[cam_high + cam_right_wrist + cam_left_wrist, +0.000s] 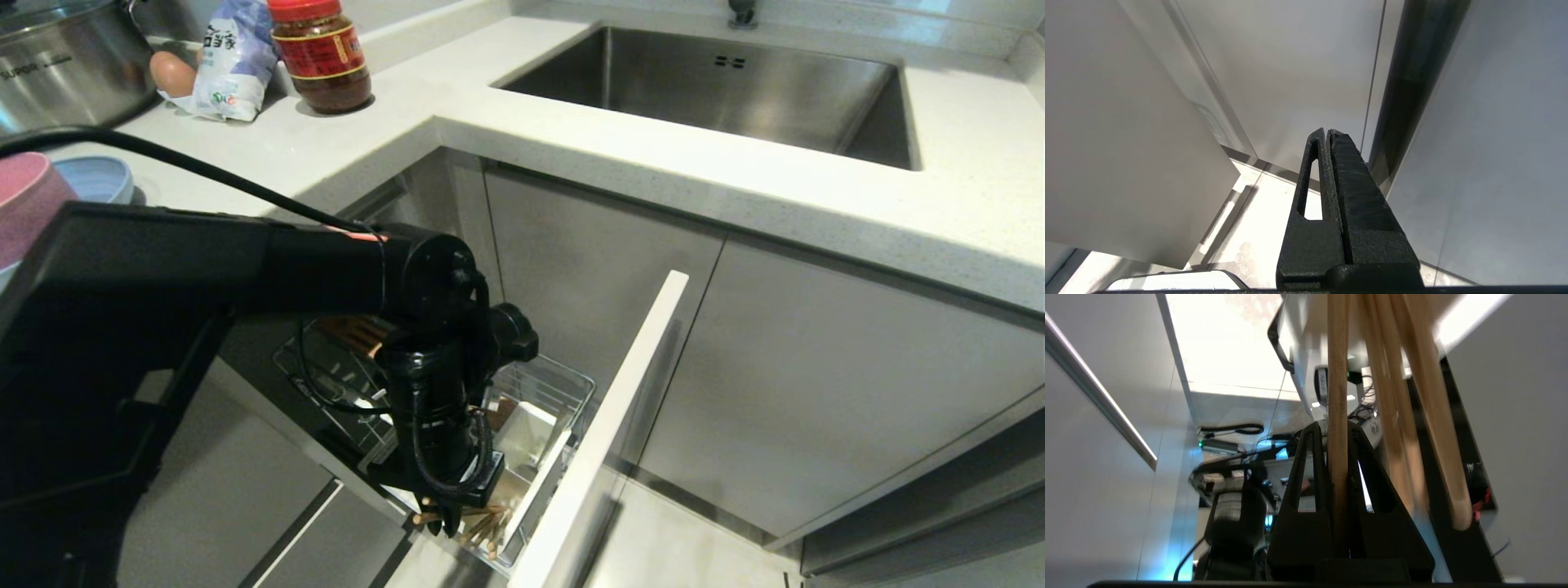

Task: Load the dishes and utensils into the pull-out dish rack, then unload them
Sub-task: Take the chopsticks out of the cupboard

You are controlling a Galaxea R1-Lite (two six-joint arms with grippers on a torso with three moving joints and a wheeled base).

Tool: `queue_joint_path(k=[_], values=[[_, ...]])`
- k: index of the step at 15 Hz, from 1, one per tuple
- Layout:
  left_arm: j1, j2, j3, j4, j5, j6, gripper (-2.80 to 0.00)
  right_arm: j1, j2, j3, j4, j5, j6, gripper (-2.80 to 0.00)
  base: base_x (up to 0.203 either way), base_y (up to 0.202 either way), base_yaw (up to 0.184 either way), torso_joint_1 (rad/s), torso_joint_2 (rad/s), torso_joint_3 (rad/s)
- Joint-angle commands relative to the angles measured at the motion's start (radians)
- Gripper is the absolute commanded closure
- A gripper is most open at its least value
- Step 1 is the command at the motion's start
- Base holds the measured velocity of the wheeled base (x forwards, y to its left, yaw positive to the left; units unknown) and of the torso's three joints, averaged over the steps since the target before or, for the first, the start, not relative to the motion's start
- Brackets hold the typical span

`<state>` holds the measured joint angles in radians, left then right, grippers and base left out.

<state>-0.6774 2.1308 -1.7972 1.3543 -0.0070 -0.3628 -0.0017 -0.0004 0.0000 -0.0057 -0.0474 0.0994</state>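
Observation:
My left gripper (445, 518) reaches down into the front end of the pull-out dish rack (571, 382), beside its white utensil cup (529, 431). In the left wrist view the left gripper (1336, 426) is shut on one light wooden chopstick (1337, 384), which stands between the jaws. More wooden chopsticks (1427, 428) lean just beside it, and their ends (483, 529) show under the hand in the head view. The pink bowl (24, 204) and the blue plate (98, 178) sit on the counter at the left. The fork is out of view. My right gripper (1327, 131) is shut, empty and parked by cabinet fronts.
The rack's narrow white front panel (624, 400) stands out from the grey cabinets. On the counter are a steel pot (65, 57), an egg (171, 72), a bag (233, 57) and a red-lidded jar (320, 53). A steel sink (718, 90) is at the back right.

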Motion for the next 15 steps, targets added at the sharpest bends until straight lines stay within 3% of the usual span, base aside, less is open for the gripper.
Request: queue_joint_path(k=[1,10,15], values=[[-0.011,-0.096,-0.002,0.047,-0.003,0.0,0.0,0.0,-0.004,0.0,0.0,0.0,0.0,0.0,0.0,0.0,0.0,0.0,0.0,0.0],[-0.036,-0.27,-0.01,0.125,-0.002,0.002,0.0,0.0,-0.004,0.0,0.0,0.0,0.0,0.0,0.0,0.0,0.0,0.0,0.0,0.0],[-0.06,-0.401,-0.077,0.175,-0.003,0.002,0.0,0.001,-0.004,0.0,0.0,0.0,0.0,0.0,0.0,0.0,0.0,0.0,0.0,0.0]])
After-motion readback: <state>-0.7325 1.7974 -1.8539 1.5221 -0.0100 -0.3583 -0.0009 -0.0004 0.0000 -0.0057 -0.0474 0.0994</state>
